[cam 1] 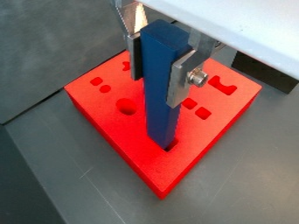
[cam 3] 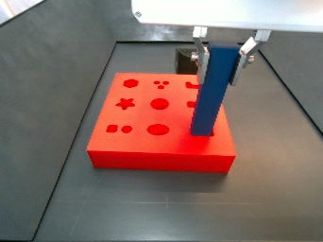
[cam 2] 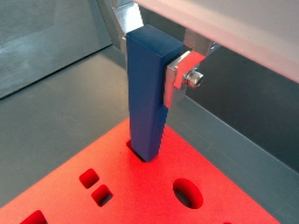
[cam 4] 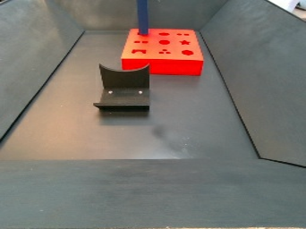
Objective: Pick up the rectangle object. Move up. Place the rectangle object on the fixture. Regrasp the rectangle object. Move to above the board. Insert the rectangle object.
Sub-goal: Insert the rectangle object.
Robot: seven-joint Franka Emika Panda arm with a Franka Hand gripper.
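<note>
Bar stands upright, clenched by the gripper, tip in the board's slot at the 3 o'clock edge; any tilt could jam it.

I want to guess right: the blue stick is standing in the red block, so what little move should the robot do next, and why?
Probably push straight down a little more. The blue bar stands upright with its bottom end already in a hole near the edge of the red board, yet most of it is above the top. The gripper grips it near the upper end, so it can press before letting go.
</note>
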